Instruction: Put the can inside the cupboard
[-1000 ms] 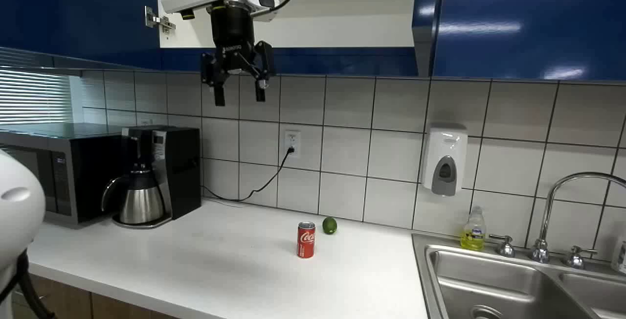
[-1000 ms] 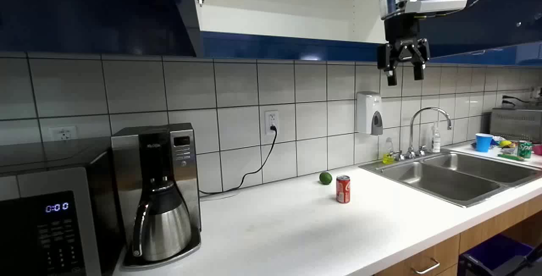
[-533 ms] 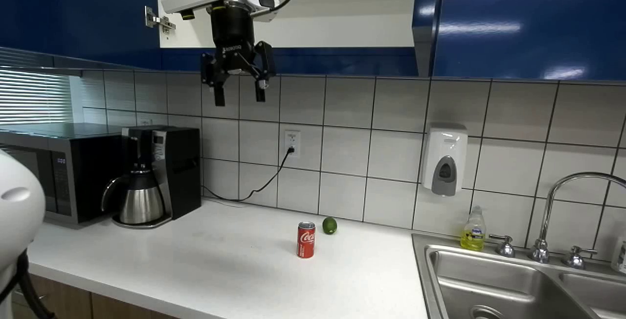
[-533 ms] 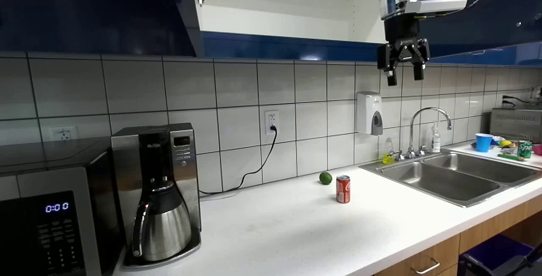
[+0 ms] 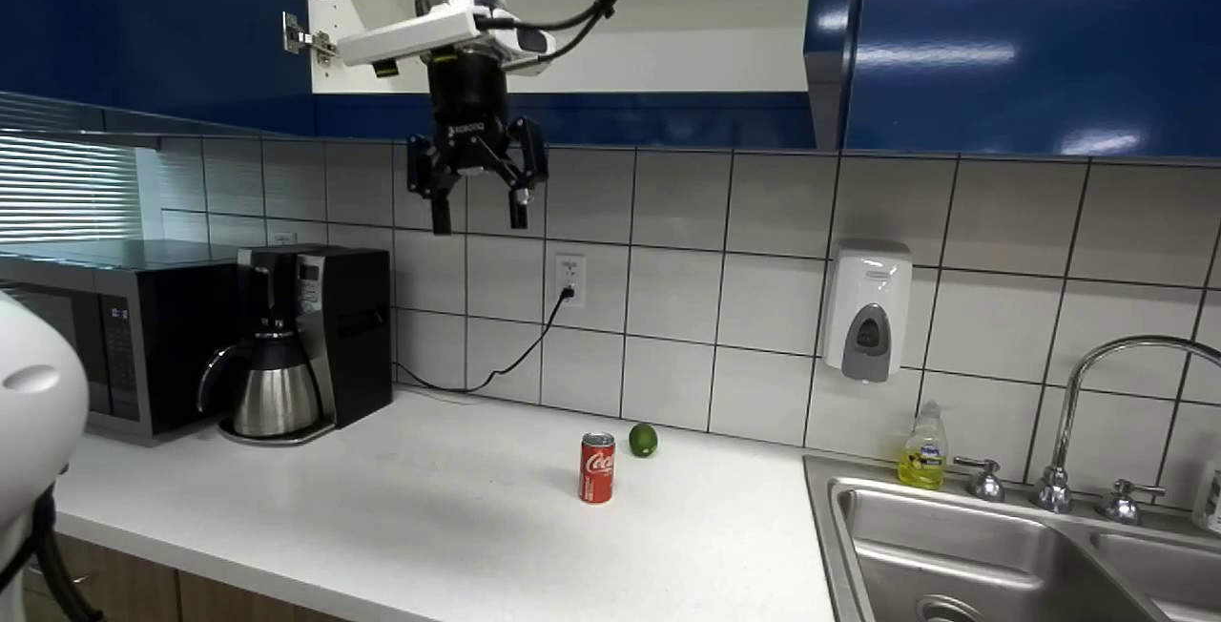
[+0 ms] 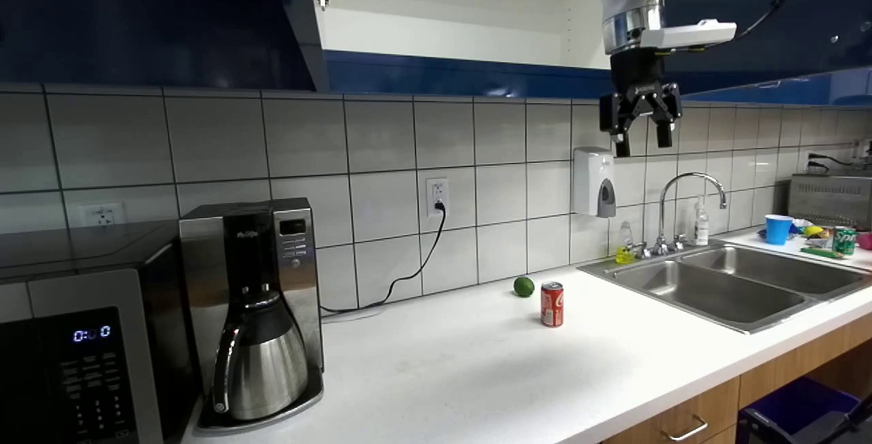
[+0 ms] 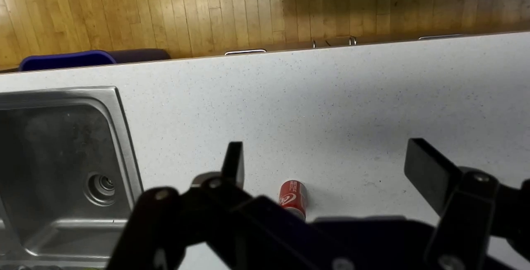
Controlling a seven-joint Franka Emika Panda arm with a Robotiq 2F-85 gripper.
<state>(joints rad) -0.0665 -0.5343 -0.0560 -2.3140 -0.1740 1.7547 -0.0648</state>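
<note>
Hand (image 5: 480, 219) spread, perhaps fully, clear of can (image 5: 597, 469)

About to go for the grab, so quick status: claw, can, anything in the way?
Claw open, above counter. Can upright on counter, not gripped. Possible snag: green fruit close by, not touching it, nearer the wall. Cupboard open.
</note>
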